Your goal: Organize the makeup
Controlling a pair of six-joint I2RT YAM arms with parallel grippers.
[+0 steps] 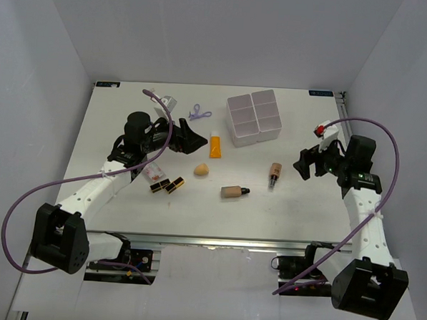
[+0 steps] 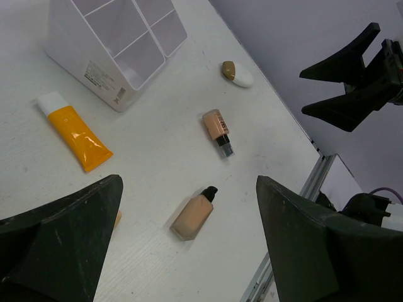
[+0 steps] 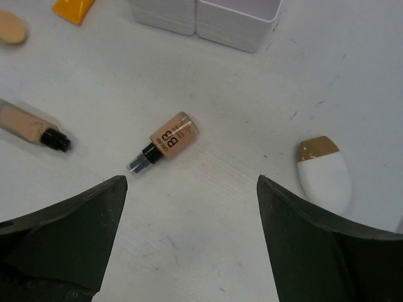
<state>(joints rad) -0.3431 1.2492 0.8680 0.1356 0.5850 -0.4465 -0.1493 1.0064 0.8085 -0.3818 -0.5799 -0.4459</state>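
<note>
From above, sorting looks barely begun: all the makeup (image 1: 235, 191) lies loose on the counter (image 1: 304, 208). Centre left, our left hand (image 1: 192, 139) hovers spread and empty beside the orange tube (image 1: 215, 145); the white box (image 1: 254, 118) stands upper centre; at right, our right hand (image 1: 308, 163) gapes empty. Next, we judge, our right hand lowering to the brown-and-white item, then closing.

This looks like a robotics lab test cell. A white table (image 1: 296, 214) sits boxed in by plain pale walls (image 1: 220, 31) at nine, twelve and three o'clock. At six o'clock a bare aluminium rail (image 1: 216, 242) edges the table. Two white-and-black robot arms (image 1: 90, 193) are mounted there, at seven and five o'clock. Purple cables (image 1: 4, 228) loop loose from each arm, as on bench equipment.
</note>
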